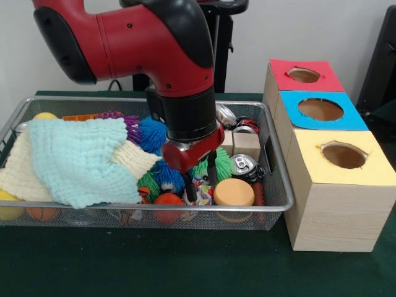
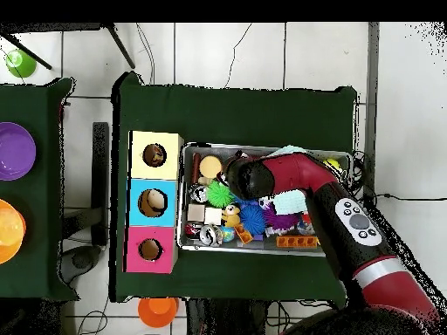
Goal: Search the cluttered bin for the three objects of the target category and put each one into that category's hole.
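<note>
We see the gripper (image 1: pixel 201 184) with its two dark fingers (image 1: pixel 212 170) spread apart and pointing down into the right half of the wire mesh bin (image 1: pixel 275 204), their tips lowered among the clutter on either side of a small cloth bundle (image 1: pixel 202 185) patterned in red, blue, yellow and white; whether the pads actually touch the cloth we cannot tell. Just right of the fingers lie a round tan sponge (image 1: pixel 234 192) and a crushed drink can (image 1: pixel 244 165), and behind them a small wooden block (image 1: pixel 245 145). To the left of the fingers sit spiky fuzzy balls in blue (image 1: pixel 167 175) and green, with an orange ball (image 1: pixel 168 202) against the front wall. The bin's left half is covered by a mint cloth (image 1: pixel 77 158) lying over a cream cloth (image 1: pixel 21 176). Right of the bin (just beside its wall) stand three wooden boxes in a row, the nearest with the yellow-topped hole (image 1: pixel 343 155), then a blue top (image 1: pixel 320 109) and a red top (image 1: pixel 303 75). In the overhead view the red arm (image 2: pixel 301 174) reaches over the bin (image 2: pixel 185 196), hiding the gripper.
</note>
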Available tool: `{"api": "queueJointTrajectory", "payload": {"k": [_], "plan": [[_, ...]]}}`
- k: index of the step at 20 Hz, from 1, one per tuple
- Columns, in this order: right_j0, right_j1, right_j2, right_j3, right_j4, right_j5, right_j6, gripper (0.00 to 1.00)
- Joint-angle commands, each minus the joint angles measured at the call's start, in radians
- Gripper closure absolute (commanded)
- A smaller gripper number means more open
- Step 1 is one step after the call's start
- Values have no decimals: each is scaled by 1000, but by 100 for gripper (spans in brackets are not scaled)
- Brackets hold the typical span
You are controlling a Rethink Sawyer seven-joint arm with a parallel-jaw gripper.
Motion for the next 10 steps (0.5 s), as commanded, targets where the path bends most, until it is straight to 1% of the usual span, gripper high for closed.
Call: {"api": "queueJointTrajectory", "payload": {"k": [1, 6, 10], "plan": [[27, 61, -69, -10, -85, 0, -45, 0], [46, 78, -106, -28, -108, 38, -52, 0], [48, 107, -113, -64, -110, 55, -68, 0]]}}
